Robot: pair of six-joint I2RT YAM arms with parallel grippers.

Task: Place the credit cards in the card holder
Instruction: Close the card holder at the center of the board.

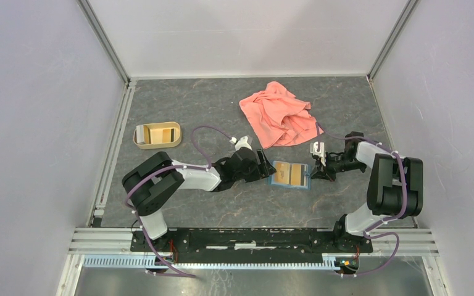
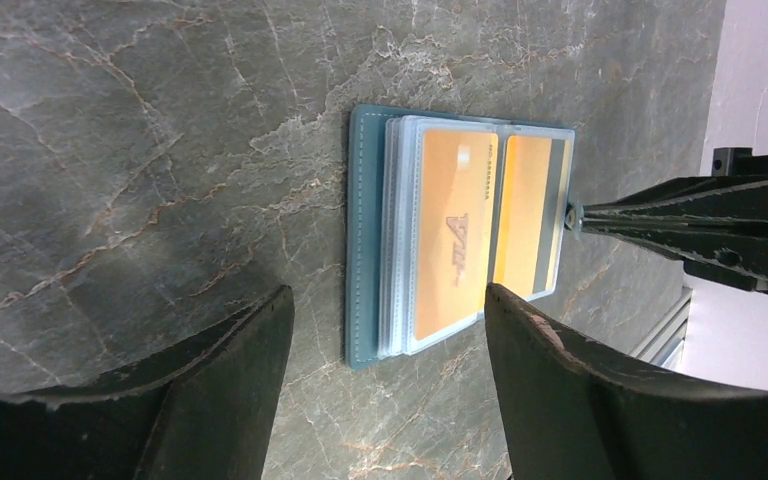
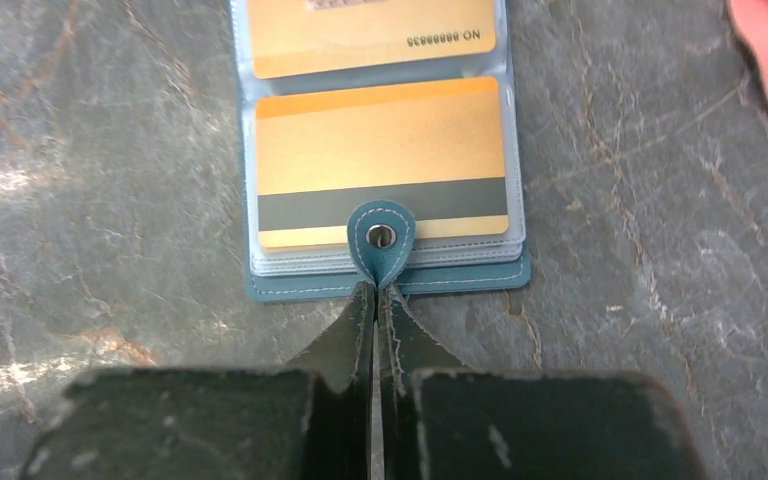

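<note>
Pressed shut, right gripper (image 3: 375, 292), tips touching the root of the snap tab (image 3: 381, 237) on the card holder (image 3: 290, 288); cannot tell whether pinching it. Lies open and flat on the table (image 1: 210, 105), between both grippers, two credit cards (image 3: 380, 150) showing inside. Left gripper (image 2: 388, 300) just beside the opposite edge, fingers spread wide, holding nothing. Farther off: tan tray (image 1: 156, 145) with more cards (image 1: 160, 133), pink cloth (image 1: 278, 114).

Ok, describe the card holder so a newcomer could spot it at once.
On the grey marbled table, look on the near side of the salmon-pink cloth, between the left gripper and right gripper. The card holder lies open there: the only teal-blue thing, its clear sleeves showing orange-gold cards, unlike the tan oval tray.
</note>
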